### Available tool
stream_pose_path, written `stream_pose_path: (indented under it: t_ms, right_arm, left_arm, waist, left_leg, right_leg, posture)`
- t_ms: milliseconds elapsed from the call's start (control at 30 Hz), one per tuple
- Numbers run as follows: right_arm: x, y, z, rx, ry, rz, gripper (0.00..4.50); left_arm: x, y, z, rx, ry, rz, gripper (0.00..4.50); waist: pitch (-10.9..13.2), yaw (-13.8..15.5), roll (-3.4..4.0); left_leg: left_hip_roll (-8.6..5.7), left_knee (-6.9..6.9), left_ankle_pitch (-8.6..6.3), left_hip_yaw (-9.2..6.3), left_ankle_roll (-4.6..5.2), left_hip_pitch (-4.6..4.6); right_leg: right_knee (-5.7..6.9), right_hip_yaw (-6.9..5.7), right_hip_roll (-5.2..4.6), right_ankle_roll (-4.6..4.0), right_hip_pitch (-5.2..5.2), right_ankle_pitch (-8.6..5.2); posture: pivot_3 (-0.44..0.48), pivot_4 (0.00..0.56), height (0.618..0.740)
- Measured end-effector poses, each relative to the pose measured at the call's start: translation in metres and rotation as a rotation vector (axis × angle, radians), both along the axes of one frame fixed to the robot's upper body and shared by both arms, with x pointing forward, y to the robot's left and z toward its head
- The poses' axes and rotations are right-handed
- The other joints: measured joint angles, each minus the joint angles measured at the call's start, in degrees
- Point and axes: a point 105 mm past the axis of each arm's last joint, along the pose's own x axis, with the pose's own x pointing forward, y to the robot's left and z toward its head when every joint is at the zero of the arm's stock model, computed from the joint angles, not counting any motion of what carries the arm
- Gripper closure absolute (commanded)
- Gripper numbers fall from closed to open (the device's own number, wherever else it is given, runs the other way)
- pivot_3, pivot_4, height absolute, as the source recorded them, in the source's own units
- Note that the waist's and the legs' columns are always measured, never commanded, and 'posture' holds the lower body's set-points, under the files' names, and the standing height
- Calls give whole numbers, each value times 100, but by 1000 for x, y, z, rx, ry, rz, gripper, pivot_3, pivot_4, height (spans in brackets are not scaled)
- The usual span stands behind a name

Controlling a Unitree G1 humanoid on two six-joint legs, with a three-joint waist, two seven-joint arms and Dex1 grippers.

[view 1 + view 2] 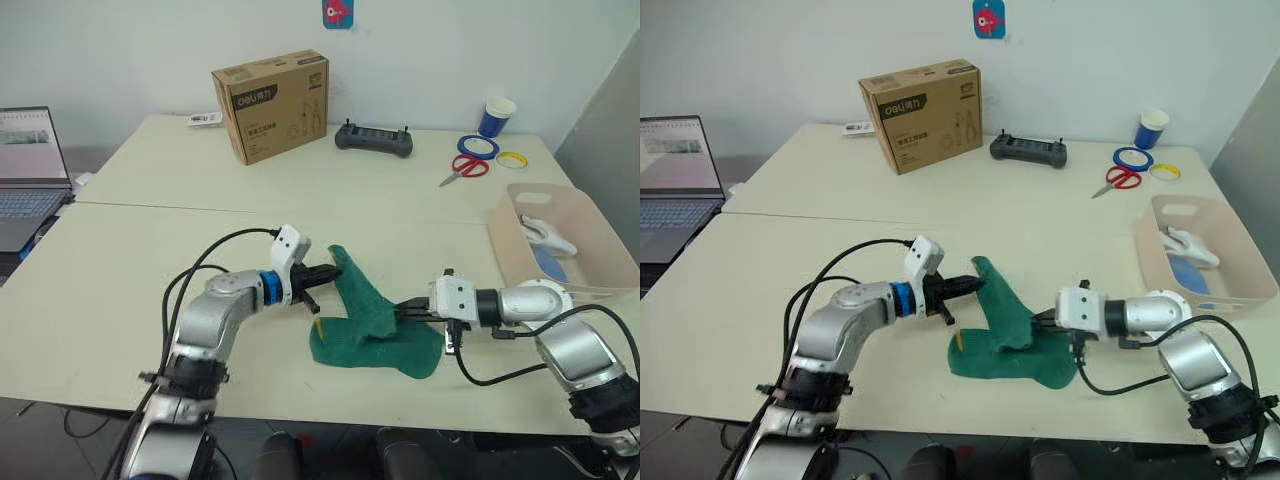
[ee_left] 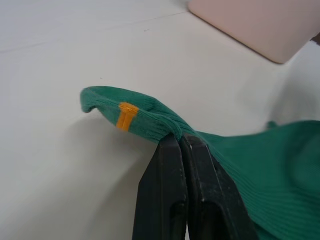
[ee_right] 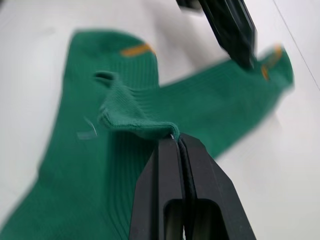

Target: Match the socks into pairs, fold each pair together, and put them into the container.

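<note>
The green socks (image 1: 375,335) lie well apart from the container (image 1: 570,262), on its left. Both the left gripper (image 1: 325,274) and the right gripper (image 1: 405,311) pinch the upper sock; the right one is nearer the container

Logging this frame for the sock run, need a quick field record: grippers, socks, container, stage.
left gripper: shut on one end of the upper green sock, lifting it off the table
right gripper: shut on the same sock's other end
lower green sock: flat on the table beneath, a yellow mark showing
container: at the robot's right, holds a white sock and a light blue sock
stage: green pair stacked, not yet in the container
</note>
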Motion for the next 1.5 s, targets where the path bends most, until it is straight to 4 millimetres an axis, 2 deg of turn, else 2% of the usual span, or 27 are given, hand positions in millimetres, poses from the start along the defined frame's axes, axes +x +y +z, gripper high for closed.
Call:
stream_pose_path:
  t_ms: [100,200,233,300,400,533,667,800,933,1033,1200,1500]
  right_arm:
    - [-1,-2,-2,-7,16,8,4497]
    - [-4,-2,-5,-6,37,22,4497]
    - [-5,-2,-6,-6,41,22,4299]
    - [-5,-2,-7,0,46,18,3844]
    - [-4,-8,-9,6,58,-5,2811]
    - [-5,-29,-6,51,91,-105,1423]
    - [-17,-42,0,176,187,-235,1410]
    - [-29,-40,5,274,264,-318,1410]
    - [-45,-33,-6,325,358,-379,1410]
    - [-52,-29,-13,318,386,-408,1410]
    - [-56,-18,-20,350,420,-454,1410]
    - [-51,0,-27,392,450,-486,1410]
  left_arm:
    - [-23,-3,-7,8,30,4,4460]
    - [-29,-6,-15,10,53,30,4460]
    - [-30,-7,-16,14,57,34,4494]
    - [-29,-6,-17,25,50,45,4075]
    - [-28,-2,-17,40,36,56,3240]
    - [-28,16,-20,76,46,87,1971]
    - [-25,49,-5,62,35,135,684]
    - [-28,67,0,74,32,118,684]
    - [-5,75,2,62,-7,169,684]
    - [16,67,12,48,-75,186,684]
    - [38,56,7,63,-95,186,684]
    - [41,48,-11,103,-71,127,684]
  waist:
    - [0,2,0]
    - [0,4,0]
    - [0,4,0]
    - [0,1,0]
    - [0,-1,0]
    - [0,4,0]
    - [0,-5,0]
    - [-1,-7,2]
    - [-1,22,-2]
    - [-4,24,-7]
    - [-5,-4,-8]
    - [-5,3,-8]
  left_leg:
    - [0,-2,0,-3,0,2]
    - [-1,0,0,-4,0,5]
    - [-2,0,0,-2,0,7]
    - [-2,1,0,0,0,7]
    - [-2,-1,0,0,0,8]
    - [-1,-4,0,-1,0,6]
    - [0,-5,0,-2,0,7]
    - [-1,-3,0,0,0,10]
    - [-2,-1,0,2,0,5]
    - [-7,-1,0,6,0,2]
    - [-3,-2,0,-1,0,3]
    - [-2,-3,0,-2,0,2]
  right_leg:
    - [1,0,0,-8,0,4]
    - [2,-1,0,-5,4,3]
    - [2,1,0,-3,5,2]
    - [1,3,0,-1,4,1]
    - [1,2,0,-6,4,4]
    - [-1,1,0,-7,3,3]
    - [1,1,1,-1,1,-1]
    - [0,3,-1,0,3,-1]
    - [-3,1,-2,1,2,-2]
    - [-7,3,-6,2,3,-2]
    - [-2,3,4,2,0,-1]
    - [-1,3,6,2,-1,-1]
  posture:
    - [0,150,740]
    - [0,150,740]
    - [0,150,740]
    - [0,150,740]
    - [0,150,740]
    - [0,150,740]
    - [0,150,740]
    - [0,150,740]
    - [0,150,740]
    - [0,150,740]
    - [0,150,740]
    - [0,150,740]
